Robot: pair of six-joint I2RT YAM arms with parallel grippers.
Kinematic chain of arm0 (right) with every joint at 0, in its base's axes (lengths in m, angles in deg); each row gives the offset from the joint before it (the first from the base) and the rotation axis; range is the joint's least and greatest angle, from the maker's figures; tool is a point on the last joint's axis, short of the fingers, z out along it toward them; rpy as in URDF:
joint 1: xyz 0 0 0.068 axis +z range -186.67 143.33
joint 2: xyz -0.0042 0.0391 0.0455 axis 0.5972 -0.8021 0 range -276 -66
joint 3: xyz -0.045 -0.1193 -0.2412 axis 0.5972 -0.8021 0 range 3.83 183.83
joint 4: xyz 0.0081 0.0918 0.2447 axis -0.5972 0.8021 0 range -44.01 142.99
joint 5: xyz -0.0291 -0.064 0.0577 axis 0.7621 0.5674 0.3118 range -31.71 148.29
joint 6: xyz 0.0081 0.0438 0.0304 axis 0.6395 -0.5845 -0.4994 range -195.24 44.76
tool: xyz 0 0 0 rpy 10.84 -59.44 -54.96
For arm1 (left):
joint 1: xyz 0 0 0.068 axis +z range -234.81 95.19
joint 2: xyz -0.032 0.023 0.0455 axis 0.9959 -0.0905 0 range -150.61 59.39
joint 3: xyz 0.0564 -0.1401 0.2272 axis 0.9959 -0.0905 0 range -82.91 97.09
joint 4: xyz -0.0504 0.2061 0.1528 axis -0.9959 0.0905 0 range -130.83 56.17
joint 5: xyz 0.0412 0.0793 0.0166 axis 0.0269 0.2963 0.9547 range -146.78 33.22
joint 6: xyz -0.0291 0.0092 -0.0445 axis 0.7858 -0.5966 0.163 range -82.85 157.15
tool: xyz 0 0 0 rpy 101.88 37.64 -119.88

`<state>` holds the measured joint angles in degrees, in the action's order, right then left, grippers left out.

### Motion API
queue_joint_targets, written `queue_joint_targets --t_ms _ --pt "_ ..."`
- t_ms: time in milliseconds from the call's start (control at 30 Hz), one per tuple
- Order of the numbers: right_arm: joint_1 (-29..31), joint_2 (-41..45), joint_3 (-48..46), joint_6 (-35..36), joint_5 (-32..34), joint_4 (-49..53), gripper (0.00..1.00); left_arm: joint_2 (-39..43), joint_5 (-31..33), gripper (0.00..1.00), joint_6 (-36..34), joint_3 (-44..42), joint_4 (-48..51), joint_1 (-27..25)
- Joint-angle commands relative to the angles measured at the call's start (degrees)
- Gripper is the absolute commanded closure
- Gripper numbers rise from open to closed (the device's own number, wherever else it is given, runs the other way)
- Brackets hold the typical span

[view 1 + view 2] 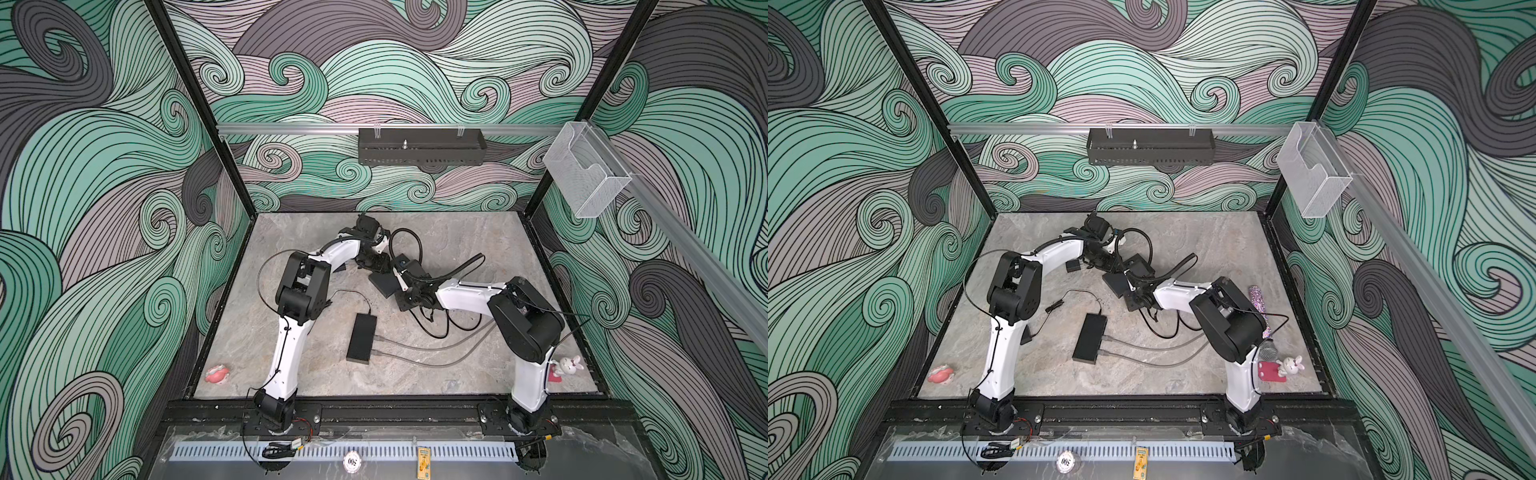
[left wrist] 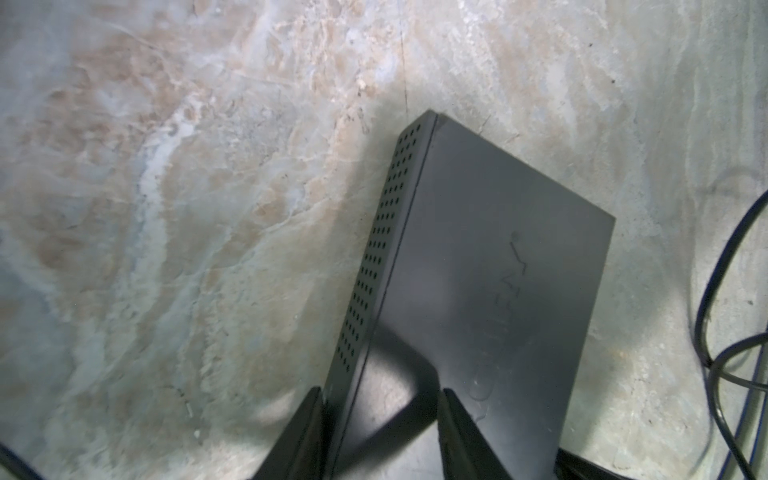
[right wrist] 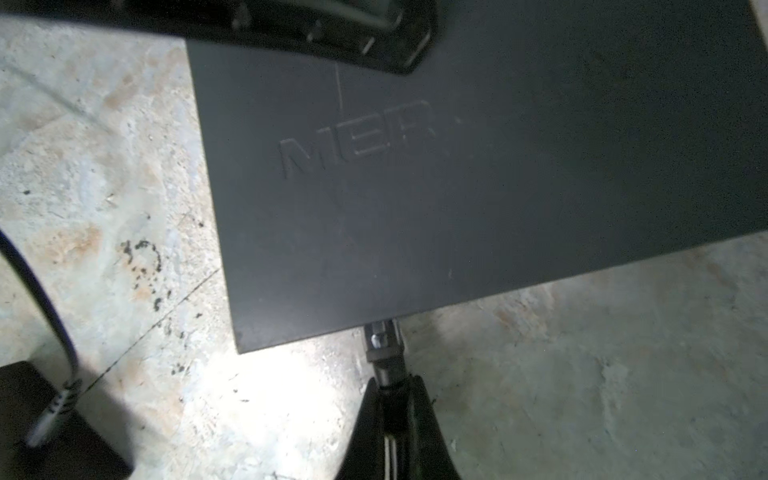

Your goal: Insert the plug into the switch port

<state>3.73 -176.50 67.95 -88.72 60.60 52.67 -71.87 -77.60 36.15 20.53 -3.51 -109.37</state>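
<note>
Insertion step: right jaws clamp the plug (image 3: pixel 383 340), tip at the edge of the flat dark-grey box (image 3: pixel 415 208); switch port hidden. Left jaws, part open, straddle that box. Next: push straight in.

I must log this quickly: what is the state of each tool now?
Left tool: jaws apart over the edge of the dark-grey box; whether it grips cannot be told.
Right tool: closed, holding the plug.

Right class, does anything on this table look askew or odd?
The flat dark-grey box lies diagonally on the table, the left end effector straddling its corner; black cables loop untidily beside it.
</note>
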Motion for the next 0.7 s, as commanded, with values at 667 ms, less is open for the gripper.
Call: queue_joint_targets --t_ms 667 --pt "-4.11 3.66 -4.14 17.56 -19.37 -23.64 1.00 -4.84 -8.62 0.61 -0.81 -4.62 16.73 -8.03"
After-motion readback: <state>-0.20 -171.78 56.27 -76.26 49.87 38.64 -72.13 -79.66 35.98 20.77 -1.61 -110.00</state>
